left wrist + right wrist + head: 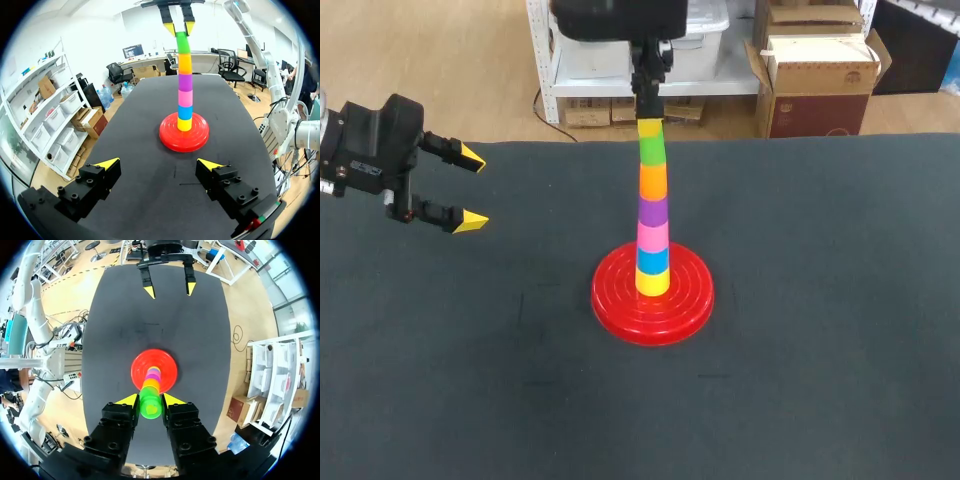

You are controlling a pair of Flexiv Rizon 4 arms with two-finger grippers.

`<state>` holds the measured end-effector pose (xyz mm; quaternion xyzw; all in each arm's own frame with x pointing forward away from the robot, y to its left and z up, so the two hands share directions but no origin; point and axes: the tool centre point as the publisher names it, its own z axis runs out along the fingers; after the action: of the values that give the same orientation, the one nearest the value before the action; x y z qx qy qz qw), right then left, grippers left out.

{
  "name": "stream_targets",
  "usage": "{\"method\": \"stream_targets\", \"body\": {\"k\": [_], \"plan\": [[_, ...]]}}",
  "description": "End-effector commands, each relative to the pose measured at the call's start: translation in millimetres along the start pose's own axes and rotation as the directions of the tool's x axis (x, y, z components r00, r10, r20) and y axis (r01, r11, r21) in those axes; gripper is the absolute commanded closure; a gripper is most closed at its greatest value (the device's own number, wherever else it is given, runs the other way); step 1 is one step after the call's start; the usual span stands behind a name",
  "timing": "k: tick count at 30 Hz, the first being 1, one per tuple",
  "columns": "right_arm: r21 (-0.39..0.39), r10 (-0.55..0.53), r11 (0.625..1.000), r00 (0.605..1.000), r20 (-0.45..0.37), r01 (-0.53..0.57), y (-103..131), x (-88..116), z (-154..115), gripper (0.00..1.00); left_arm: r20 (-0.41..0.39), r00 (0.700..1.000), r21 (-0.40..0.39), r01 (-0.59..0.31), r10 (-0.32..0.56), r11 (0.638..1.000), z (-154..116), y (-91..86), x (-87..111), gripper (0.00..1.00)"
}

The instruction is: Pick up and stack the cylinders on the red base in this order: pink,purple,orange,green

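- Right tool (150,401) is closest in the right wrist view. Its fingers point straight down and both yellow tips press the green cylinder (150,409) from opposite sides, so it is clenched on that piece.
- Right arm (620,15) hangs vertically over the middle of the surface (820,350), with its wrist directly above the stack.
- The green cylinder tops the column and sits on the orange cylinder (653,180).
- Below those, going down: purple cylinder (653,211), pink cylinder (653,235), blue cylinder (653,260), and yellow cylinder (653,283) at the foot.
- The column stands upright with its long axis vertical, centred on the red base (615,305). Seen from the right wrist, it runs end-on, straight down from the fingers.
- The red base lies flat near the middle of the surface, a round disc with ridged rings.
- Left tool (471,189) is held above the left part of the surface, well apart from the base. Its fingers slant downward and point toward the stack.
- The left tool's jaws are spread wide with nothing between them. From the left wrist view the stack stands ahead, in line with the gap.
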<state>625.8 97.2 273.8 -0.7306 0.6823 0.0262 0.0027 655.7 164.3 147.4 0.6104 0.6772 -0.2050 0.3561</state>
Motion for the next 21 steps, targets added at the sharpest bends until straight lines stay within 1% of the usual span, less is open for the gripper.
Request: {"method": "stream_targets", "body": {"k": [1, 8, 16, 21], "plan": [[0.023, 0.006, 1.000, 1.000, 0.010, -0.007, 9.1, 4.0, 5.4, 1.00, -0.001, 1.000, -0.001, -0.002, 0.002, 1.000, 0.1, -0.3, 0.7, 0.00], [0.041, 0.047, 0.998, 0.999, 0.016, -0.048, 11.8, 5.3, 10.0, 1.00, -0.001, 1.000, -0.001, -0.002, 0.002, 1.000, 0.1, -0.3, 0.7, 0.00], [0.048, 0.069, 0.996, 0.997, 0.038, -0.070, 4.3, -0.3, 22.8, 1.00, -0.001, 1.000, -0.001, -0.002, 0.002, 1.000, 0.1, -0.3, 0.7, 0.00], [0.047, 0.068, 0.996, 0.997, 0.046, -0.071, 0.6, -3.1, 26.0, 1.00, -0.001, 1.000, -0.001, -0.002, 0.002, 1.000, 0.1, -0.3, 0.7, 0.00]]}}
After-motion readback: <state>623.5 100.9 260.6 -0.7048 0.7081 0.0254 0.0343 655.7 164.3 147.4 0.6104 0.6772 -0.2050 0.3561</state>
